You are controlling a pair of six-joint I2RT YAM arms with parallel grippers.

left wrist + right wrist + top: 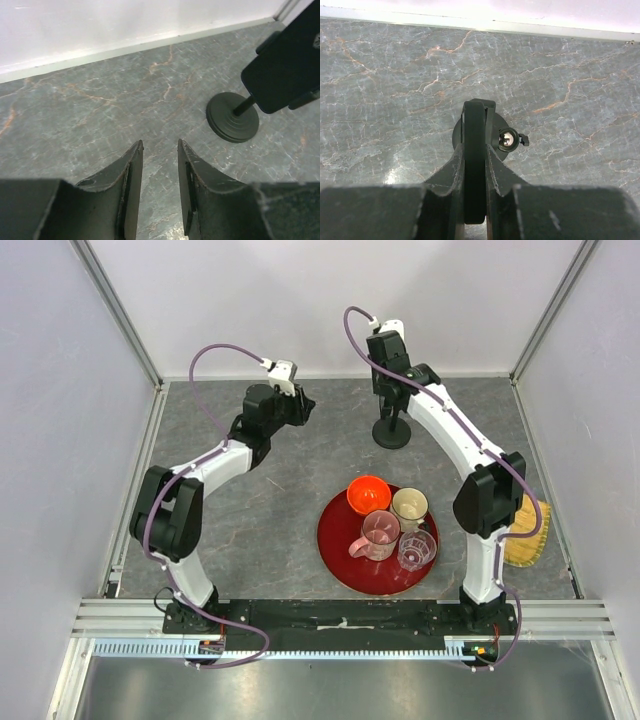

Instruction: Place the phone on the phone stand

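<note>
Closest, the right gripper [475,150] clamps the phone [474,117] edge-on in the phone stand's cradle, so it seems best held steady before release, while the left gripper [160,145], at the stand's nine o'clock, hangs part-open and empty.

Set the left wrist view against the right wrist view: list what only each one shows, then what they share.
Left wrist only: the left gripper, jaws apart and empty, the broad face of the phone, and the full disc base and post of the phone stand. Right wrist only: the right gripper clamped on the phone, seen edge-on above the base, with a shiny ball beside it. Both: phone, stand, the veined table and the white wall.
</note>
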